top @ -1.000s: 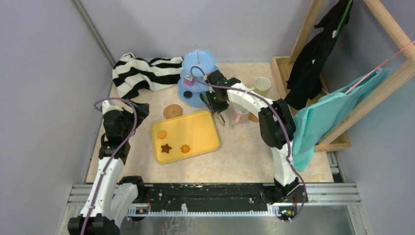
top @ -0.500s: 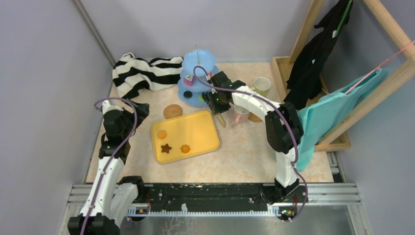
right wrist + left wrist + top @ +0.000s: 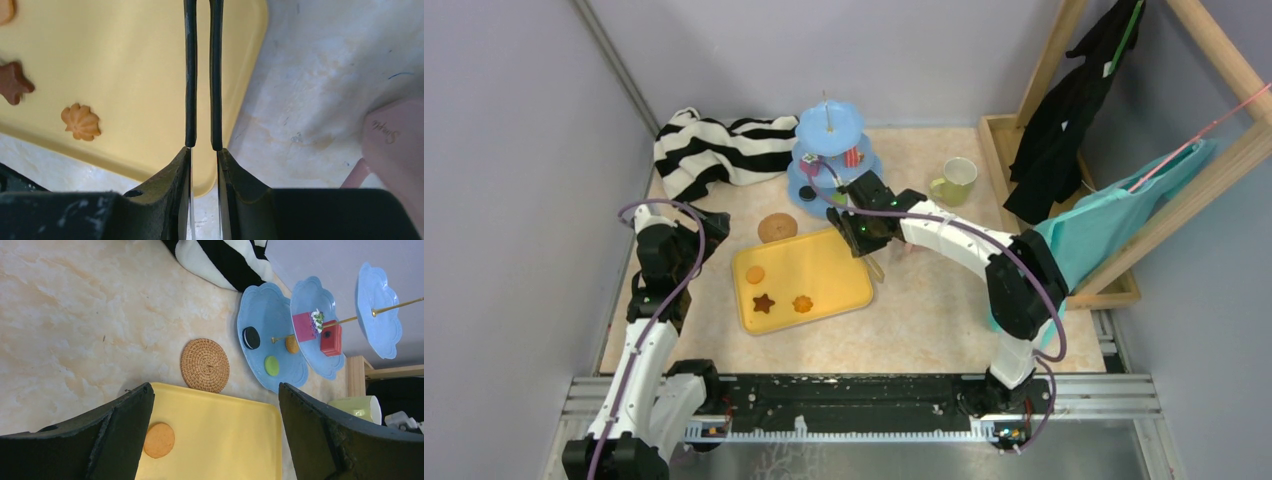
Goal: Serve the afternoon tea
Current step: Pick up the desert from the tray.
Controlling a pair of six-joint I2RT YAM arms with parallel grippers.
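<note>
Right arm: reaches across the desk [image 3: 924, 310] to the right end of the yellow tray [image 3: 824, 265]. The right end effector [image 3: 204, 152] is clenched on what looks like a slim pair of tongs [image 3: 190, 75]. The two arms of the tongs run parallel with a narrow slit between them, and nothing is visible in that slit. They extend over the tray near its right edge. Their tips run out of the right wrist view.

Left arm: parked at the left side of the desk. The left end effector [image 3: 215, 390] is released, with its fingers spread wide and nothing between them. It faces the tray and the stand.

Tray contents: a round orange cookie [image 3: 755, 274], a brown star cookie [image 3: 764, 302] and an orange flower cookie [image 3: 802, 303], each lying apart from the others.

A cork coaster [image 3: 777, 227] lies flat at the tray's far edge, touching or nearly touching it.

The light-blue three-tier stand [image 3: 829, 125] is upright behind the tray.
- Bottom tier: a black sandwich cookie [image 3: 251, 337], a green round cookie [image 3: 271, 365] and a small orange cookie [image 3: 291, 344].
- Middle tier: a pink cake slice [image 3: 304, 326] and a red cake piece [image 3: 331, 337].

The yellow-green cup [image 3: 957, 178] stands upright to the right of the stand. The pink cup [image 3: 395, 145] is on the desk just right of the tongs, and the arm mostly hides it from above.

The striped cloth [image 3: 714, 150] is bunched at the far left.
</note>
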